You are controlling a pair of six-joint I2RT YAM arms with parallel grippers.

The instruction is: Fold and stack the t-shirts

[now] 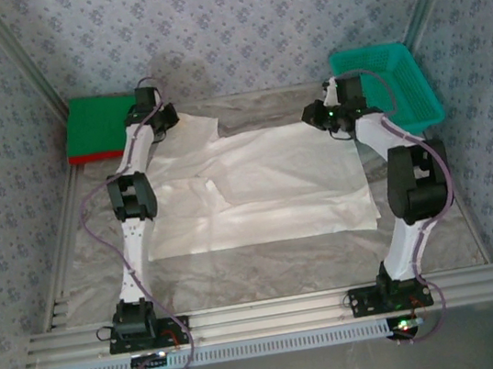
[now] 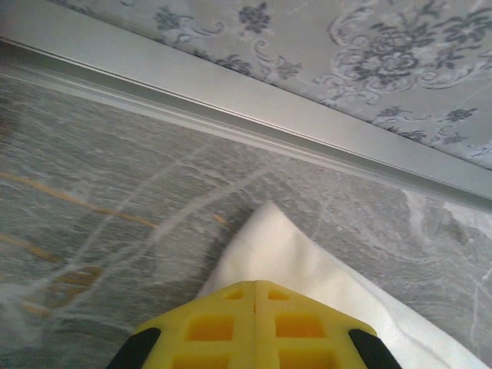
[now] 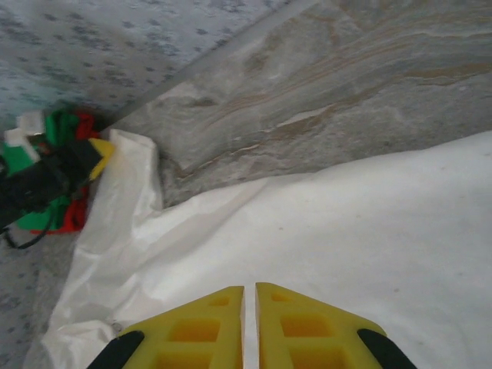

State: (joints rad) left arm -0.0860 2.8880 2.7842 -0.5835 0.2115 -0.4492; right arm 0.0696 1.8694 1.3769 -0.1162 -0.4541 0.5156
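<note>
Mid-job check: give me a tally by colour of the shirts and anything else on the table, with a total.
off-white t-shirt, partly folded: 1
green folded t-shirt, on top of the stack: 1
red folded t-shirt, under the green one: 1
teal mesh basket: 1
Total: 4

No text, label, brand, number or sign reads anywhere in these views. Pale blue-grey wall covering point(image 2: 369, 38): printed flowers and scrolls, pattern only, no lettering.
</note>
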